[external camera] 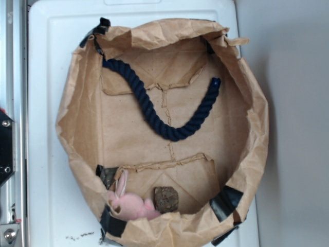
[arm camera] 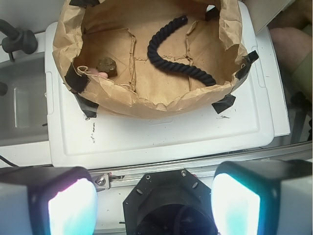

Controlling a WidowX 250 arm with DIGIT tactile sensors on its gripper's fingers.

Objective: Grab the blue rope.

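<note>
Gripper [arm camera: 154,198]: nearest the wrist camera, at 6 o'clock of that view; two pale fingers [arm camera: 71,208] set wide apart, released, nothing between them. It hangs off the near edge of the white tray, well apart from the bag.
Blue rope [external camera: 163,110]: dark navy twisted strands, lying loose on the floor of the paper bag in a U-shaped curve. In the exterior view one end sits at 10 o'clock against the bag wall, the bend at centre, and the brighter blue end [external camera: 216,82] at 2 o'clock. Untouched.
Paper bag [external camera: 252,139]: brown, crumpled, walls rolled down into a low open ring; black tape patches [external camera: 226,201] on the rim at several spots. Opening faces up.
Edges: the rope's bend lies clear of all walls; only its 10 o'clock end touches the wall.
Open room: bare bag floor around the bend on every side.
Other contents: pink plush toy [external camera: 131,205] and brown rough block [external camera: 166,199], just beside each other at 6 to 7 o'clock of the exterior view, close to the wall, well apart from the rope.
Surface: white plastic tray [arm camera: 161,139] bears the bag; smooth, a few dark specks near one taped corner.
Room: metal rail [external camera: 13,77] at 9 o'clock of the exterior view; grey surface at 3 o'clock.
</note>
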